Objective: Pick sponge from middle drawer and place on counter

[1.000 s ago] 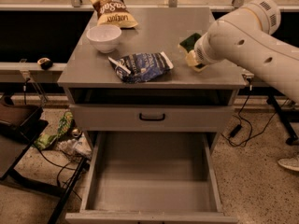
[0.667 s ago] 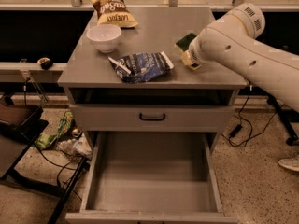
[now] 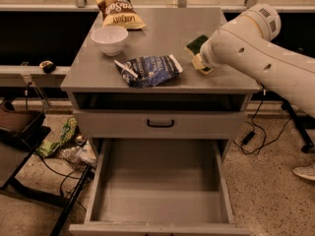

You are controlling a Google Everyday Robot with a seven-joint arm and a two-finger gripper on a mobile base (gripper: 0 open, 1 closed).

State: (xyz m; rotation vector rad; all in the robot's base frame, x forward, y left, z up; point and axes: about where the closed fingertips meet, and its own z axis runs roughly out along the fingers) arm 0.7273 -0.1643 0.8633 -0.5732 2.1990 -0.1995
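The sponge (image 3: 197, 44), dark green over yellow foam, is tilted at the right side of the counter (image 3: 167, 33), just above its surface. My gripper (image 3: 201, 59) is opening around it, mostly hidden behind the white forearm that reaches in from the right. The middle drawer (image 3: 162, 191) is pulled fully open below, and its bare grey floor holds nothing.
On the counter are a white bowl (image 3: 109, 38), a blue foil snack bag (image 3: 147, 70) and a yellow chip bag (image 3: 117, 9). The shallower drawer front with a black handle (image 3: 160, 123) is closed. Cables and litter (image 3: 64, 141) lie on the floor at left.
The arm has swung slightly left and further over the counter, carrying the sponge with it. The other things on the counter have not moved.
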